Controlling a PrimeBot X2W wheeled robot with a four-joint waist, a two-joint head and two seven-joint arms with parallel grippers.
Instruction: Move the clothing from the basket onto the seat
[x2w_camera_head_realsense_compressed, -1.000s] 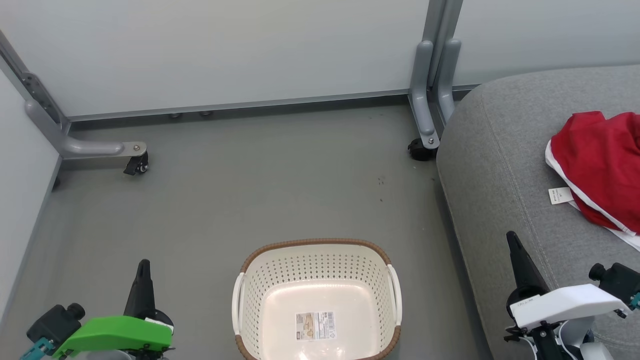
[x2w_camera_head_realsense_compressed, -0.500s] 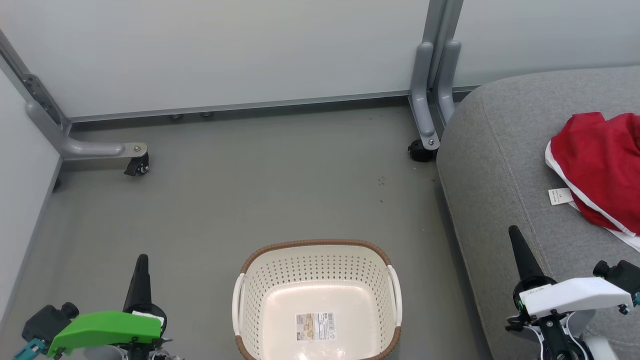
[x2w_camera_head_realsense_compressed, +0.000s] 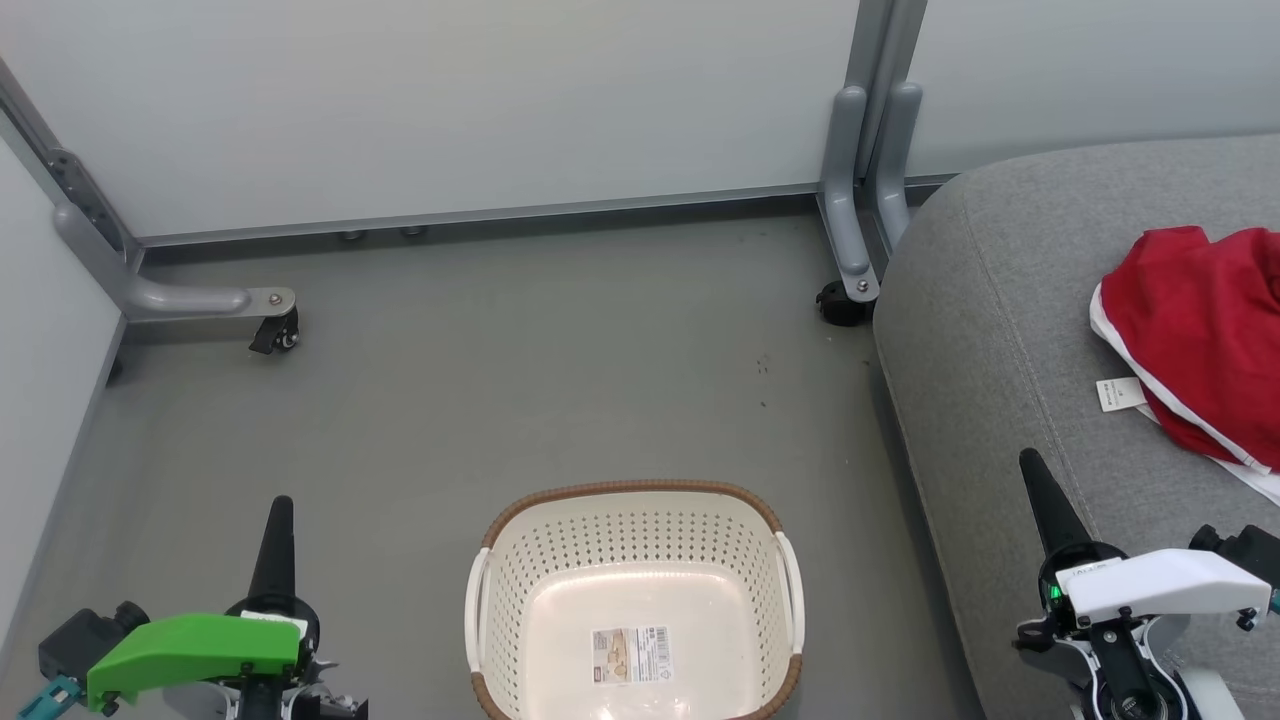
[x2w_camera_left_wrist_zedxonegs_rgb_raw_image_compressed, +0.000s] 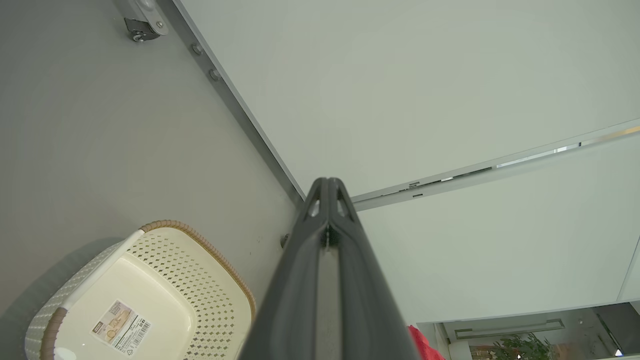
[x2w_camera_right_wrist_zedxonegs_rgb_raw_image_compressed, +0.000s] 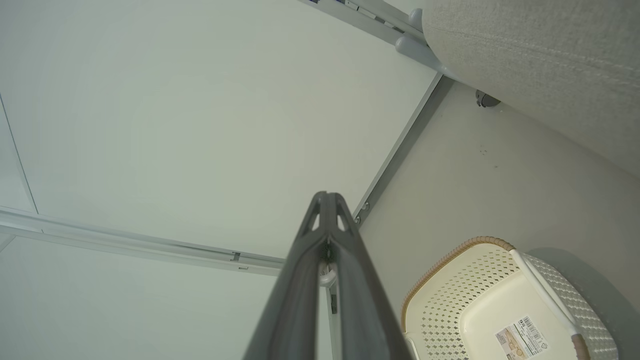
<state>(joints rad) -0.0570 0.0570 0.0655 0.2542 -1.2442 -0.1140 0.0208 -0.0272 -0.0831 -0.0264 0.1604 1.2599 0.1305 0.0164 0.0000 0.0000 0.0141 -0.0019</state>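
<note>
The cream basket (x2w_camera_head_realsense_compressed: 500, 640) stands on the grey floor at the bottom centre of the head view, holding nothing but its label sticker (x2w_camera_head_realsense_compressed: 630, 653); it also shows in the left wrist view (x2w_camera_left_wrist_zedxonegs_rgb_raw_image_compressed: 210, 265) and the right wrist view (x2w_camera_right_wrist_zedxonegs_rgb_raw_image_compressed: 450, 280). Red clothing (x2w_camera_head_realsense_compressed: 1195, 320) with white trim and a white tag lies on the grey seat (x2w_camera_head_realsense_compressed: 1010, 330) at the right. My left gripper (x2w_camera_head_realsense_compressed: 279, 505) is shut, left of the basket. My right gripper (x2w_camera_head_realsense_compressed: 1026, 458) is shut, over the seat's front edge. In both wrist views the fingers meet, holding nothing (x2w_camera_left_wrist_zedxonegs_rgb_raw_image_compressed: 327, 182) (x2w_camera_right_wrist_zedxonegs_rgb_raw_image_compressed: 326, 196).
Pale partition panels close off the back and left. Their grey metal feet with castors stand on the floor at the left (x2w_camera_head_realsense_compressed: 275, 330) and beside the seat's corner (x2w_camera_head_realsense_compressed: 845, 300). Open grey floor lies between the basket and the back wall.
Both grippers have stayed nearly in place, the left one pointing straighter up. The basket and the clothing have not moved.
</note>
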